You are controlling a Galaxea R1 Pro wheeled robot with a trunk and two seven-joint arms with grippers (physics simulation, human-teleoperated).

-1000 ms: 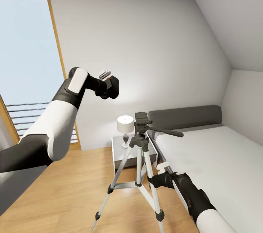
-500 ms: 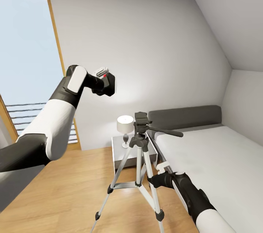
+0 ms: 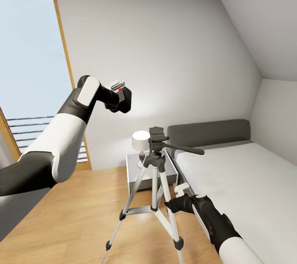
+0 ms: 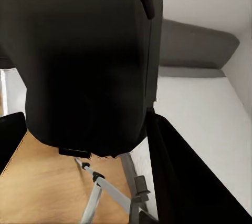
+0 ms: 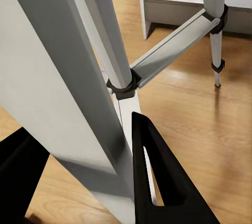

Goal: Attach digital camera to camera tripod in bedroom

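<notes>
Tripod's slid slightly left since earlier, right end effector (image 3: pixel 175 198) clamping the camera tripod (image 3: pixel 155 160) leg, left end effector (image 3: pixel 119 96) gripping the digital camera (image 3: pixel 123 99) up high; lower it squarely onto the head.

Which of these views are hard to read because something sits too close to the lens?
Left wrist view: the digital camera is a near-featureless black mass. Right wrist view: a camera tripod leg looms large, its edges soft. Head view: evenly lit and sharp.
</notes>
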